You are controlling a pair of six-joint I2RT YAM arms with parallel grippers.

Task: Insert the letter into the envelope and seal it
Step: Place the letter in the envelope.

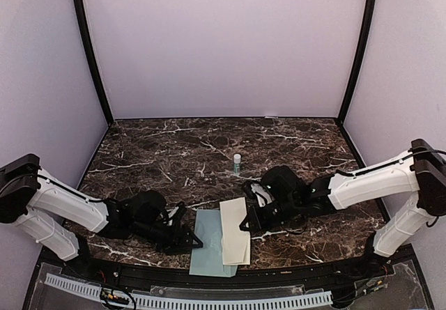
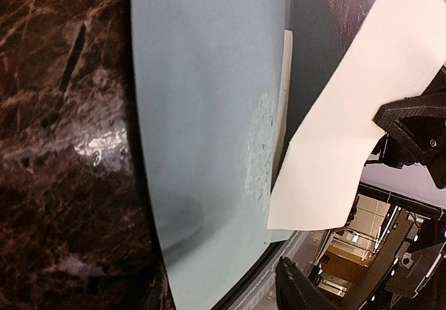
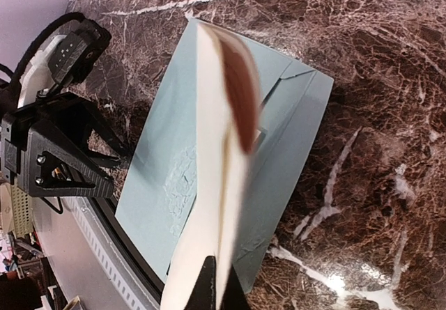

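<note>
The pale grey-teal envelope [image 1: 208,253] lies flat at the table's near edge, its white strip [image 2: 284,94] showing. The cream letter [image 1: 235,239], folded lengthwise, is held tilted over the envelope's right side. My right gripper [image 1: 249,221] is shut on the middle of the letter's long right edge, with its fingertips [image 3: 224,292] pinching the fold. My left gripper [image 1: 189,241] sits low at the left edge of the envelope [image 2: 202,115] with its jaws apart. Both of its fingers [image 2: 298,289] show in the left wrist view, and they are clear of the paper. The letter [image 2: 355,129] overlaps the envelope there.
A small white-and-green glue stick [image 1: 237,162] stands upright behind the papers at mid table. The table's black rim [image 1: 209,280] runs just past the envelope's near end. Purple walls close in the back and both sides.
</note>
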